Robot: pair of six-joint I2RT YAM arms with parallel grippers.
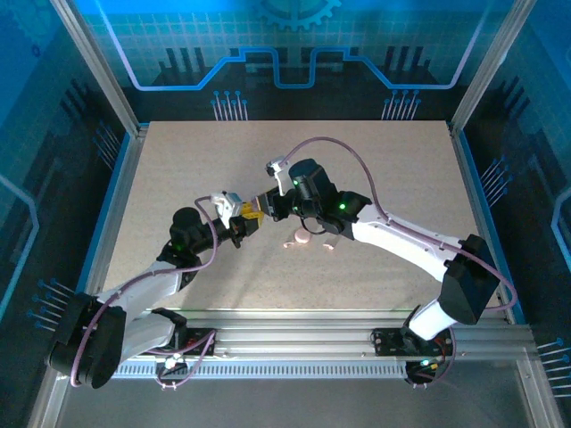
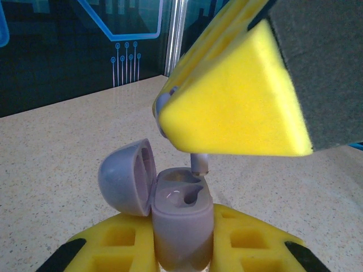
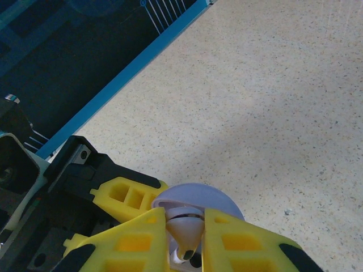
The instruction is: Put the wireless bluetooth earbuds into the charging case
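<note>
My left gripper [image 2: 182, 241] is shut on a lilac charging case [image 2: 180, 218], holding it upright above the table with its lid [image 2: 126, 178] swung open to the left. My right gripper [image 3: 186, 241] is shut on a lilac earbud [image 3: 188, 225]. In the left wrist view the earbud's stem [image 2: 199, 164] points down from under the right gripper's yellow finger [image 2: 238, 102], just above the case's far slot. Both slots look empty. From above, the left gripper [image 1: 243, 221] and right gripper [image 1: 266, 207] meet tip to tip at mid-table.
A pale pink case [image 1: 301, 238] and a small pink piece [image 1: 330, 246] lie on the table just right of the grippers, below the right arm's wrist. Glass walls and aluminium posts enclose the speckled tabletop [image 1: 393, 169].
</note>
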